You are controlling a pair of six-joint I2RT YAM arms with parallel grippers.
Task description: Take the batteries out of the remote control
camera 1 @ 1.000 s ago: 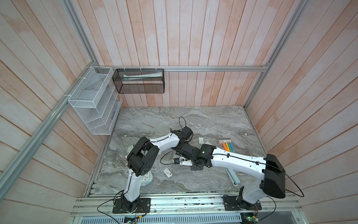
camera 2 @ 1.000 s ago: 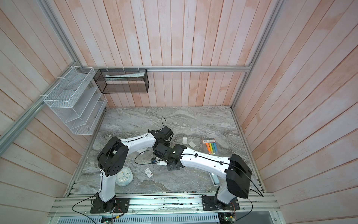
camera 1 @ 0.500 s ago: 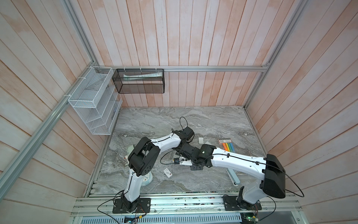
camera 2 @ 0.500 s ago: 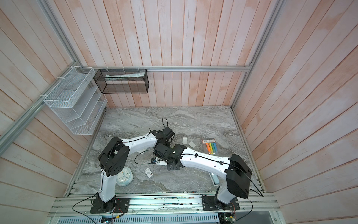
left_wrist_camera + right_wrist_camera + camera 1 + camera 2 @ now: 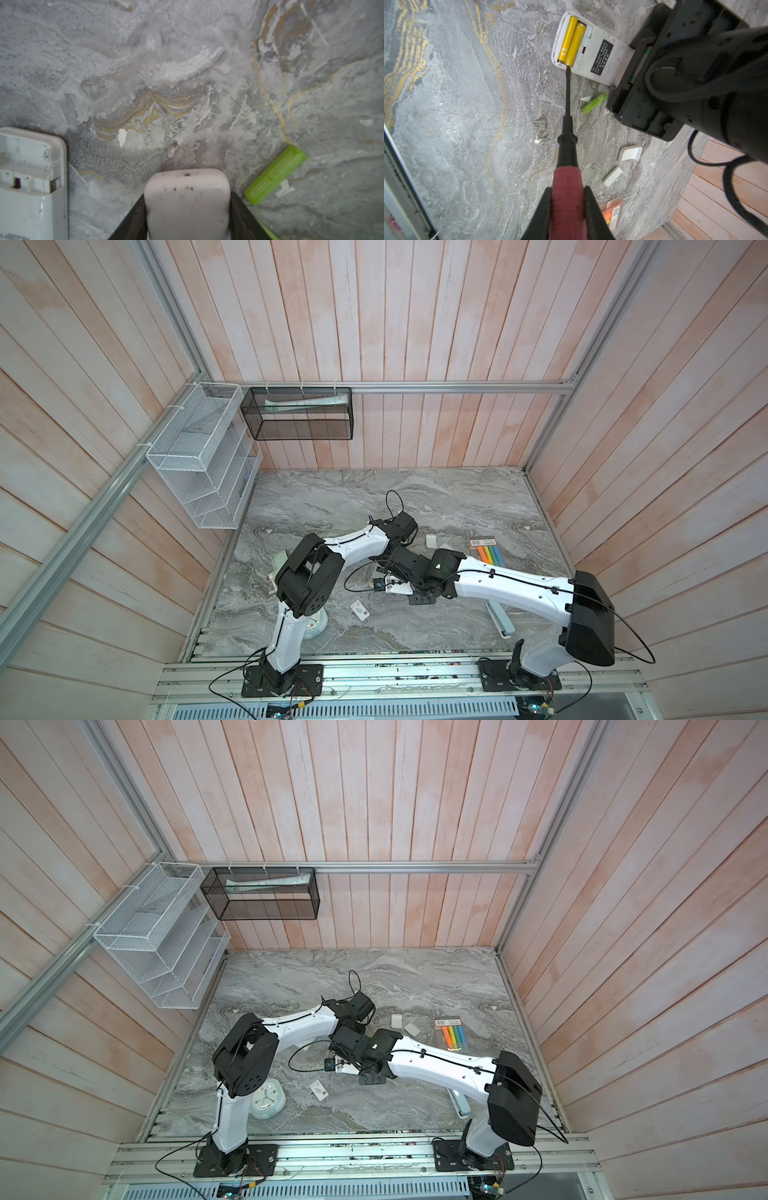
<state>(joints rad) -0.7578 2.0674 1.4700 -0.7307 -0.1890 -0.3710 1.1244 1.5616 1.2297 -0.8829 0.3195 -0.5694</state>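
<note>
In the right wrist view a white remote control (image 5: 593,54) lies back up with its compartment open. Two yellow batteries (image 5: 571,42) sit side by side inside. My right gripper (image 5: 568,189) is shut on a red-handled screwdriver (image 5: 566,180). Its black tip touches the near end of one yellow battery. A green battery (image 5: 593,103) lies loose on the table beside the remote. My left gripper (image 5: 187,197) is shut across the remote's other end (image 5: 187,187). Another green battery (image 5: 276,174) lies nearby. A second remote (image 5: 31,180) with an empty compartment lies to the side.
Two white battery covers (image 5: 630,152) (image 5: 612,176) and a pack of coloured markers (image 5: 488,551) lie behind the right arm. A small card (image 5: 360,609), a clock (image 5: 268,1098) and a pale blue case (image 5: 500,618) lie near the front edge. A wire rack (image 5: 199,456) and a mesh basket (image 5: 297,412) hang on the walls.
</note>
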